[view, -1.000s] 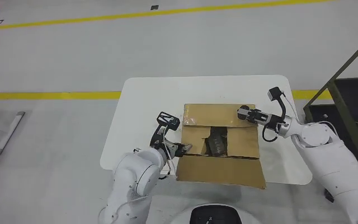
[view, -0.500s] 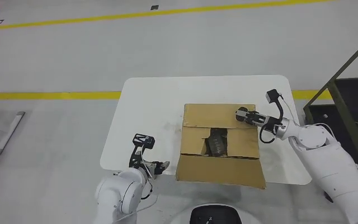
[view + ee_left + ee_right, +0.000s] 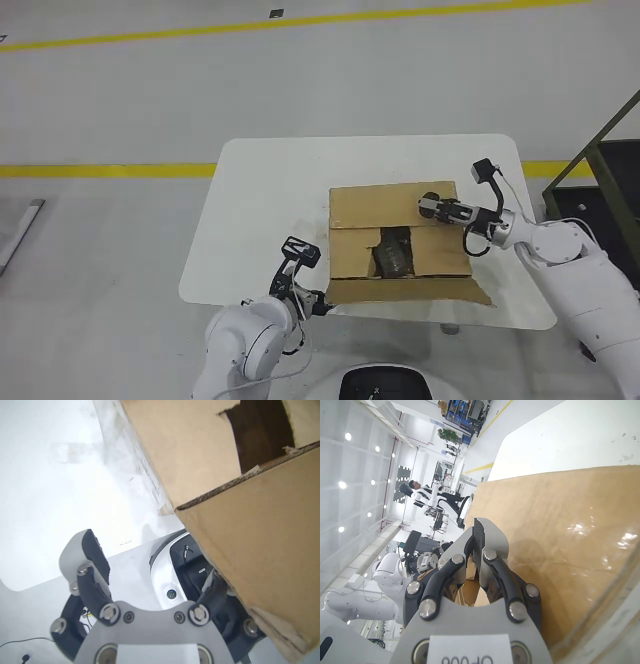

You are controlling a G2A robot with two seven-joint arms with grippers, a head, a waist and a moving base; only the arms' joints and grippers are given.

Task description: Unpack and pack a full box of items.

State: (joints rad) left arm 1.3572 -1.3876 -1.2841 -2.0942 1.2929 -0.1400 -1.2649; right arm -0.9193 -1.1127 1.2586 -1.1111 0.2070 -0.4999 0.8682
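Note:
A brown cardboard box (image 3: 400,205) sits right of centre on the white table (image 3: 260,200). Its top flaps are partly apart, and dark items (image 3: 393,252) show through the gap. My right gripper (image 3: 430,207) is at the far right flap, shut on nothing, resting on top of that flap. My left gripper (image 3: 315,300) is at the box's near left corner, open, by the table's front edge. One of its fingers (image 3: 95,555) is free, while the other is tucked beneath the near flap (image 3: 250,550).
A dark metal frame (image 3: 600,160) stands just past the table's right edge. The table's left half is bare white surface. The near flap (image 3: 410,291) stops short of the table's front edge.
The left arm swung away to the left, then came back to the box's near left corner. The near flap now looks narrower, tilted up. The right gripper has barely moved.

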